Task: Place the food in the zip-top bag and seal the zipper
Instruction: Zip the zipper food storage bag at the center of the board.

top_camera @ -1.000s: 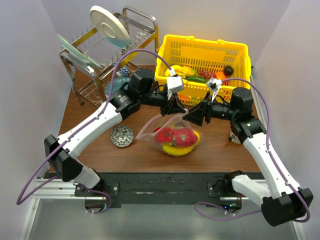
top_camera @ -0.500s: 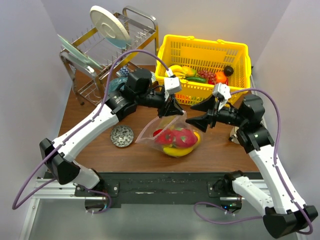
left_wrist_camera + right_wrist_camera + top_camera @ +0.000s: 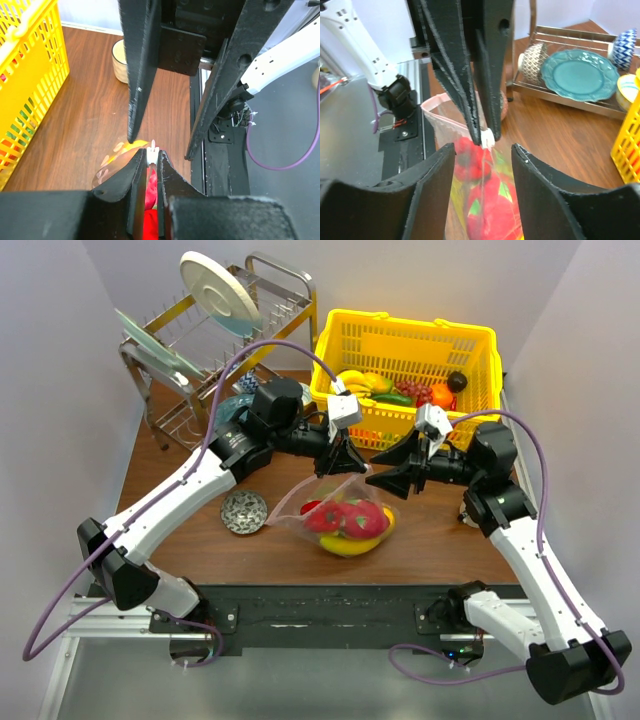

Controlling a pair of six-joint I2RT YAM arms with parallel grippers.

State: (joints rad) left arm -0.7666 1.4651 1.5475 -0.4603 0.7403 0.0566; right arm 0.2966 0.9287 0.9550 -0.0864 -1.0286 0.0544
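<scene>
The clear zip-top bag (image 3: 345, 522) hangs above the brown table and holds red, yellow and green food (image 3: 350, 518). My left gripper (image 3: 339, 462) is shut on the white slider (image 3: 151, 148) at the right end of the zipper (image 3: 442, 106) and holds that corner up. In the right wrist view, the slider (image 3: 488, 137) sits pinched between the left fingers, with the food (image 3: 492, 210) below it. My right gripper (image 3: 386, 472) is open and empty. Its jaws stand on either side of the slider without touching it. It shows in its own view (image 3: 482, 150).
The yellow basket (image 3: 405, 345) with more toy food stands at the back right. A dish rack (image 3: 200, 350) with a teal plate (image 3: 580, 75) and cups stands at the back left. A patterned ceramic bowl (image 3: 244, 511) lies left of the bag. A cream cup (image 3: 120, 60) stands by the right arm.
My right gripper stayed open, turned a little and began to close. The bag sagged a little. The left gripper kept its pinch.
</scene>
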